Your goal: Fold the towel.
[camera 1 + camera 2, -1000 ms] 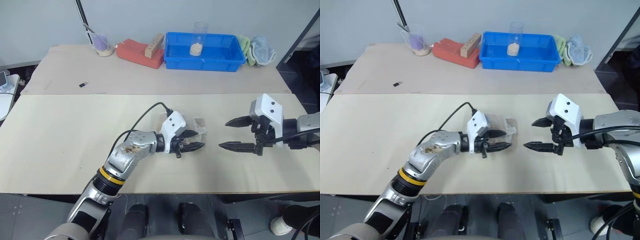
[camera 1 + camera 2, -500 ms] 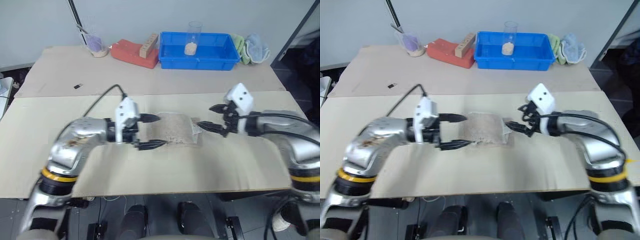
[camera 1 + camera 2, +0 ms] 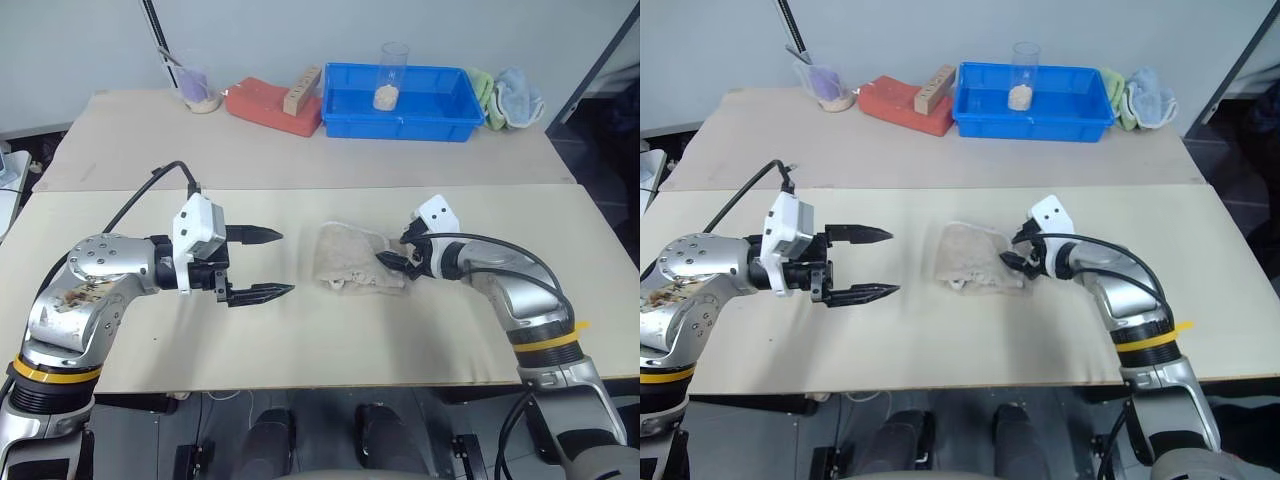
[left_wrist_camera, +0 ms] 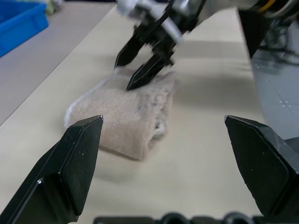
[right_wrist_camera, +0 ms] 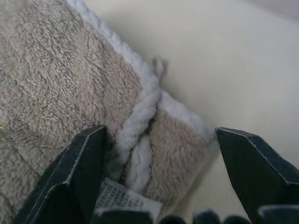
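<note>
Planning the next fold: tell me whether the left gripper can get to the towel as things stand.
Probably yes. The left gripper stands open beside the towel, pointing toward it across bare table. The right gripper sits open at the towel's far edge, away from that path.

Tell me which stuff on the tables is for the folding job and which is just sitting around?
For the job:
- the towel, folded small on the near table
- the right gripper, fingers open at the towel's edge
- the left gripper, fingers open, off to the side

Just lying about:
- blue bin
- clear cup
- red box
- green and blue cloths
</note>
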Robot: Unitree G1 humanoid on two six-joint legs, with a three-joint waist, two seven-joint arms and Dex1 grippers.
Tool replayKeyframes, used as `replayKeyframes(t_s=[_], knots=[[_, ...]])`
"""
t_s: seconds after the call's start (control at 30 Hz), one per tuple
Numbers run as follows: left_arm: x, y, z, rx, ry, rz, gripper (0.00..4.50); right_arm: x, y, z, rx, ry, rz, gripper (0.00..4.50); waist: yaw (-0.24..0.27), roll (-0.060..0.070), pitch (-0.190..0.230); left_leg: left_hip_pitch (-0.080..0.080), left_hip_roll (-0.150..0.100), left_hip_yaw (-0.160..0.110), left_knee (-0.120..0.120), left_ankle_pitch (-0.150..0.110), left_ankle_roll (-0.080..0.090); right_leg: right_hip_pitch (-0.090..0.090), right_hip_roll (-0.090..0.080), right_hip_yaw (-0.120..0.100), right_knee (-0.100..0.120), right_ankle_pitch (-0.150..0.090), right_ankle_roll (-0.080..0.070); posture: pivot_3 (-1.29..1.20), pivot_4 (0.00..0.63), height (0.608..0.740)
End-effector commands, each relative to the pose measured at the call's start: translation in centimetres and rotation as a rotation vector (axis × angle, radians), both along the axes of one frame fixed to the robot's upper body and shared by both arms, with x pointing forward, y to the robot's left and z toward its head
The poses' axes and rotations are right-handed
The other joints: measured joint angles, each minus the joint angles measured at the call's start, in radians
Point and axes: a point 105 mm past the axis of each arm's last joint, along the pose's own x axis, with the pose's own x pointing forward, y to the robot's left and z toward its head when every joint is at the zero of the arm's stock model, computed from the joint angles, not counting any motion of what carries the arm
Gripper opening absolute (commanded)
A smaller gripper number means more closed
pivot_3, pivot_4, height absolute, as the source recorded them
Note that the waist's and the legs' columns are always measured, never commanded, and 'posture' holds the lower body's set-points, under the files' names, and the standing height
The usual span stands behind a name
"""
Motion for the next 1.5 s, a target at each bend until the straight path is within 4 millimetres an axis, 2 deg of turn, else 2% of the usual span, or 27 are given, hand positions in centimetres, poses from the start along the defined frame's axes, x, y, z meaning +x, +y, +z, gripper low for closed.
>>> replayKeyframes(t_s=[0.03, 0.2, 0.3, 0.47, 0.6, 0.7, 0.77, 0.87, 1.0, 1.1, 1.17, 1.23, 1.33, 1.5], knots=[[-1.0, 0.0, 1.6, -0.045, -0.04, -0.043, 4.5, -0.1, 0.5, 1.1, 0.077, 0.021, 0.014, 2.6, 0.0, 0.0, 0.0, 0.0, 0.0, 0.0, 0.0, 0.0, 0.0, 0.0, 0.0, 0.0, 0.0, 0.0, 0.0, 0.0, 0.15, 0.74], [-2.1, -0.4, 1.9, -0.07, -0.026, -0.118, 4.5, -0.3, 1.1, 1.4, 0.094, 0.016, 0.029, 0.88, -0.001, 0.0, 0.0, 0.0, 0.0, 0.0, 0.0, 0.0, 0.0, 0.0, 0.0, 0.0, 0.0, 0.0, 0.0, 0.0, 0.15, 0.74], [-2.3, -0.5, 2.0, -0.073, -0.032, -0.133, 4.5, 0.2, -0.1, 2.6, 0.048, -0.053, 0.005, 0.02, -0.001, 0.0, 0.0, 0.0, 0.0, 0.0, 0.0, 0.0, 0.0, 0.0, 0.0, 0.0, 0.0, 0.0, 0.0, 0.0, 0.15, 0.74], [-1.9, -0.4, 2.1, -0.065, -0.04, -0.119, 4.5, 1.7, -5.4, 5.1, -0.073, -0.16, -0.115, 0.02, 0.003, 0.001, 0.0, 0.0, -0.001, 0.001, 0.0, 0.0, 0.0, 0.001, -0.001, 0.0, -0.001, 0.0, 0.0, 0.0, 0.15, 0.74], [-1.6, -0.6, 2.2, -0.067, -0.045, -0.12, 4.5, 2.5, -8.0, 5.2, -0.118, -0.157, -0.177, 0.02, 0.0, 0.0, 0.0, 0.0, -0.001, 0.003, 0.0, 0.0, 0.0, 0.001, 0.0, 0.0, -0.002, 0.0, 0.0, 0.0, 0.15, 0.74], [-1.3, -0.8, 2.3, -0.068, -0.055, -0.118, 4.5, 3.4, -8.9, 4.5, -0.13, -0.139, -0.218, 0.02, -0.005, 0.0, 0.0, 0.0, 0.0, 0.005, 0.0, 0.0, 0.0, 0.001, 0.0, 0.0, -0.001, 0.0, 0.0, 0.0, 0.15, 0.74], [-0.9, -0.8, 2.3, -0.062, -0.057, -0.105, 4.5, 4.0, -9.2, 4.2, -0.139, -0.148, -0.252, 0.93, -0.009, 0.0, 0.0, 0.0, 0.0, 0.005, -0.001, 0.0, 0.0, 0.0, 0.0, 0.001, -0.001, 0.0, 0.0, 0.0, 0.15, 0.74], [-0.5, -0.5, 2.4, -0.056, -0.048, -0.079, 4.5, 4.4, -9.3, 5.0, -0.12, -0.183, -0.26, 1.95, -0.01, 0.001, 0.0, 0.0, 0.0, 0.005, -0.001, 0.0, 0.0, 0.0, 0.0, 0.001, -0.001, 0.0, 0.0, 0.0, 0.15, 0.74], [0.5, 0.7, 2.4, -0.043, -0.07, 0.022, 4.5, 4.7, -9.7, 8.1, -0.098, -0.272, -0.281, 3.29, -0.01, 0.001, 0.0, -0.001, -0.001, 0.002, -0.001, 0.0, 0.0, 0.0, 0.0, 0.001, -0.001, 0.0, 0.0, 0.0, 0.15, 0.74], [1.6, 3.2, 2.2, 0.021, -0.095, 0.193, 4.5, 3.8, -9.2, 11.6, -0.063, -0.348, -0.206, 4.32, -0.01, 0.001, 0.001, -0.001, 0.0, 0.001, -0.001, 0.0, 0.0, -0.001, 0.0, 0.001, -0.001, 0.0, 0.0, 0.0, 0.15, 0.74], [2.0, 5.0, 2.2, 0.058, -0.125, 0.298, 4.5, 2.8, -8.7, 13.3, -0.052, -0.377, -0.127, 4.32, -0.01, 0.001, 0.001, -0.001, 0.0, 0.001, -0.002, 0.0, 0.0, -0.001, 0.0, 0.001, -0.001, 0.0, 0.0, 0.0, 0.15, 0.74], [2.1, 7.1, 1.7, 0.129, -0.155, 0.413, 4.5, 1.2, -8.3, 13.7, -0.107, -0.385, -0.003, 4.32, -0.009, 0.001, 0.001, -0.001, 0.0, 0.0, -0.002, 0.0, 0.0, -0.001, 0.0, 0.001, -0.001, 0.0, 0.0, 0.0, 0.15, 0.74], [1.6, 10.1, 0.7, 0.24, -0.185, 0.545, 4.5, -1.5, -8.0, 13.1, -0.149, -0.36, 0.168, 4.32, -0.005, 0.001, 0.001, 0.0, 0.0, 0.0, -0.003, -0.001, 0.001, 0.0, 0.0, 0.0, -0.004, 0.0, 0.0, 0.0, 0.15, 0.74], [0.0, 13.2, -0.2, 0.248, -0.15, 0.652, 4.5, -5.1, -8.9, 11.3, -0.17, -0.321, 0.315, 4.32, 0.005, 0.001, 0.001, 0.0, 0.001, 0.001, -0.002, -0.001, 0.001, 0.001, -0.002, 0.001, -0.004, 0.0, 0.0, 0.0, 0.15, 0.74]])
